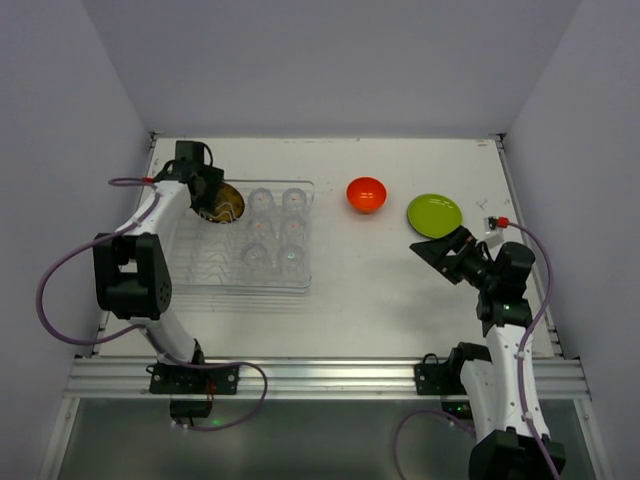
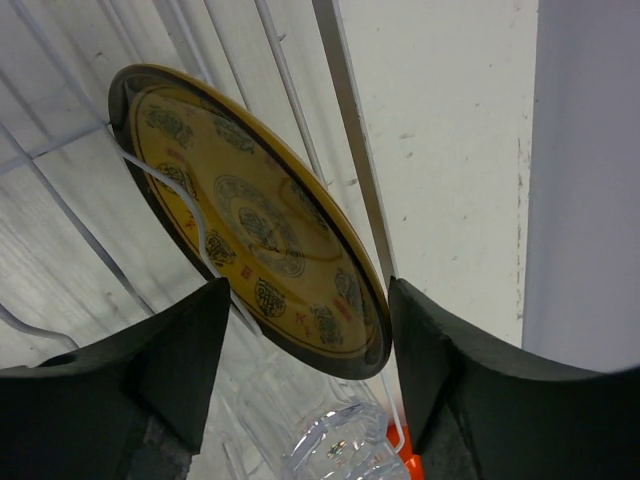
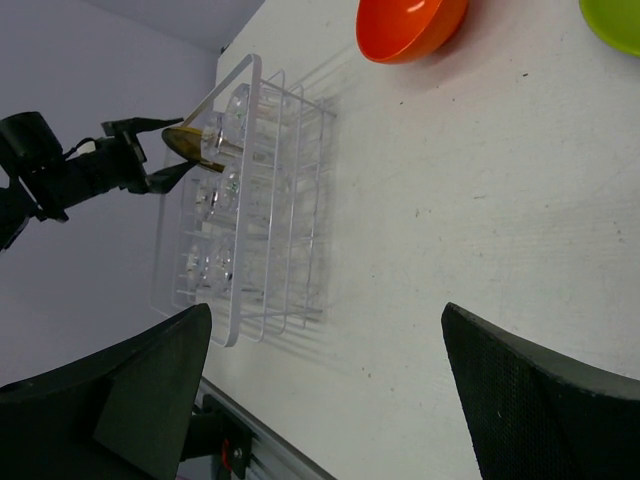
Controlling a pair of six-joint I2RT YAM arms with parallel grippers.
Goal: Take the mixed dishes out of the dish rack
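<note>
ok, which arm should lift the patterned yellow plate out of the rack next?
Left. The left hand is open, straddling the patterned yellow plate tilted in the dish rack. The right hand is open too, over by the lime-green plate, well away from the rack.

Lime-green plate (image 3: 612,18) partly beyond the frame edge

White table (image 1: 380,290) with faint scuffs, pale walls (image 1: 330,60) behind and on both sides of the table, aluminium rail (image 1: 330,378) along its near edge.
</note>
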